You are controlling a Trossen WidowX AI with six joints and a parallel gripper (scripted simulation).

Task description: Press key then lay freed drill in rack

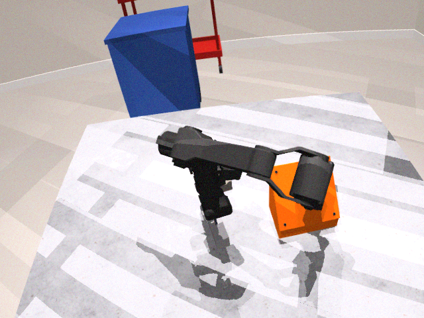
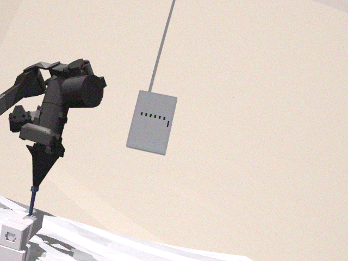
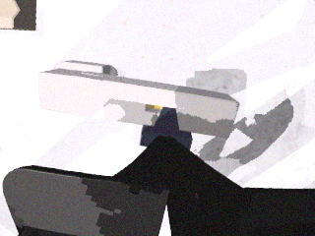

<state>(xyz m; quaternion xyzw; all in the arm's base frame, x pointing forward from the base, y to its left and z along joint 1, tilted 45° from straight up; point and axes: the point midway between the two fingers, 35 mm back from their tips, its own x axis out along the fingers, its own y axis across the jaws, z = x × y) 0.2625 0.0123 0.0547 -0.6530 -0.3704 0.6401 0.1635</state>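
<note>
My gripper [image 1: 217, 213] [image 2: 35, 185] [image 3: 163, 144] is shut and empty, pointing down. Its fingertips meet the top of the dark blue key [image 2: 34, 188] [image 3: 167, 127]. The key's thin stem stands upright in the pale block [image 2: 17, 224] [image 3: 74, 94]. A small yellow piece [image 3: 154, 106] shows at the block beside the key. A round grey part [image 2: 11, 236] shows in the block's end; I cannot tell whether it is the drill. In the top view the arm and shadows hide most of the block. A tan piece [image 1: 226, 186] [image 3: 9, 15], possibly the rack, is mostly hidden by the arm.
An orange box [image 1: 285, 205] stands on the table [image 1: 112, 283], under the arm's shoulder side. A blue cabinet [image 1: 154, 71] and a red cart [image 1: 207, 48] stand beyond the table. A grey panel [image 2: 148, 131] is on the background surface.
</note>
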